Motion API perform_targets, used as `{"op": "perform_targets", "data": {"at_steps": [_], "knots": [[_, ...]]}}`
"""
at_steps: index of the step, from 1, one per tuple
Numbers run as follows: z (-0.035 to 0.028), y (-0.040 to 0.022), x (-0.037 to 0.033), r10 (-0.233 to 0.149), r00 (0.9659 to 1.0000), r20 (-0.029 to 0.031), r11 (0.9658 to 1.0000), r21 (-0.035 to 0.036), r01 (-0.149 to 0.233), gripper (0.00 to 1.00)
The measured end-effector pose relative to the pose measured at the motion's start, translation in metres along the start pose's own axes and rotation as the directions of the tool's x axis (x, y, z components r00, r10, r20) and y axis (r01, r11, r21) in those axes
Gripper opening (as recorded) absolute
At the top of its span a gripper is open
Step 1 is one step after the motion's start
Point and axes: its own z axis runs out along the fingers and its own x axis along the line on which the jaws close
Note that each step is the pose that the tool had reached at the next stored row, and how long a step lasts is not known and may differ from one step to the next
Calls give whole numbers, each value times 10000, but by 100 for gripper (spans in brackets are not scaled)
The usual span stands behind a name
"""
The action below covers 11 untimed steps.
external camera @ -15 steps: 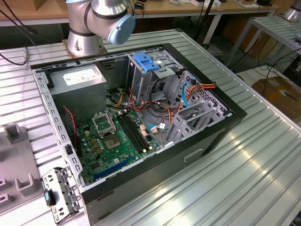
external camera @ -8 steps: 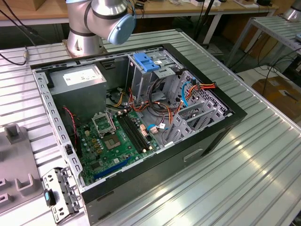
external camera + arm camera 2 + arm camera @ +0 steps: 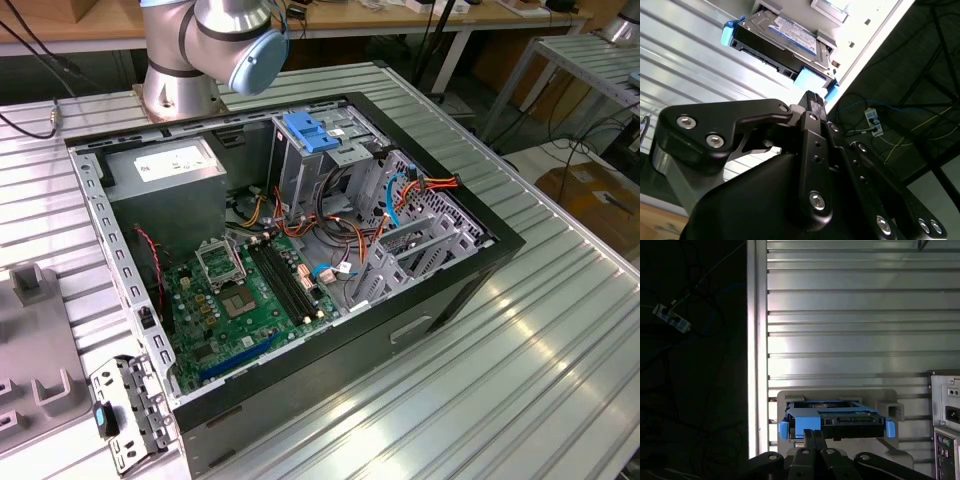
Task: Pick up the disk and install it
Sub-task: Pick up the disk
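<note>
**Exterior view.** The open computer case (image 3: pixel 300 250) lay on the ribbed bench (image 3: pixel 520 350), its blue-topped drive cage (image 3: pixel 310 150) upright inside.

**Second wrist view.** The disk (image 3: pixel 785 42) rested in a pale holder (image 3: pixel 832 12) on the bench, not grasped (pickup and installation therefore both appeared outstanding). The hand (image 3: pixel 813 96), its fingers together and empty, pointed at the disk's near blue rail; contact could not be judged.

**First wrist view.** The disk lay directly ahead of the hand, close by.

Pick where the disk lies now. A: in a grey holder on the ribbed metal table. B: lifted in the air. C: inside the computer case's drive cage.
A: in the first wrist view the disk sits in the grey holder on the ribbed table.
</note>
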Motion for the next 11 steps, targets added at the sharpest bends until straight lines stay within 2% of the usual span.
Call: {"op": "perform_targets", "data": {"at_steps": [11], "knots": [[0,0,0,-532,9986,-23,9986,-13,532,11]]}}
